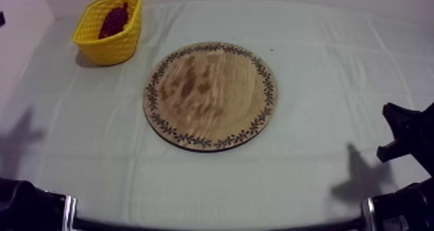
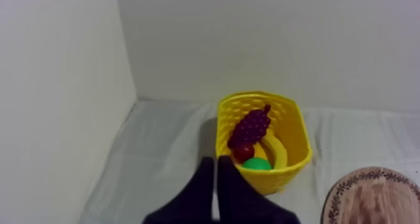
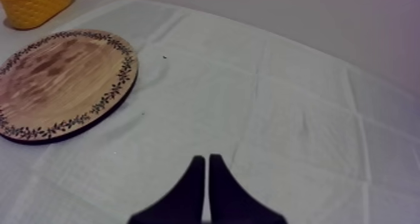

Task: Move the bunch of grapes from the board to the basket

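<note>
The wooden board is set at the middle of the table. The basket is placed behind it at the far left, well apart. The bunch of grapes is laid in the basket, beside the small red fruit and the banana.

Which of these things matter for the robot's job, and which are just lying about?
Part of the job: bunch of grapes, already in the yellow basket; wooden board, bare.
Just lying about: banana, small red fruit and pear, all in that basket.
</note>
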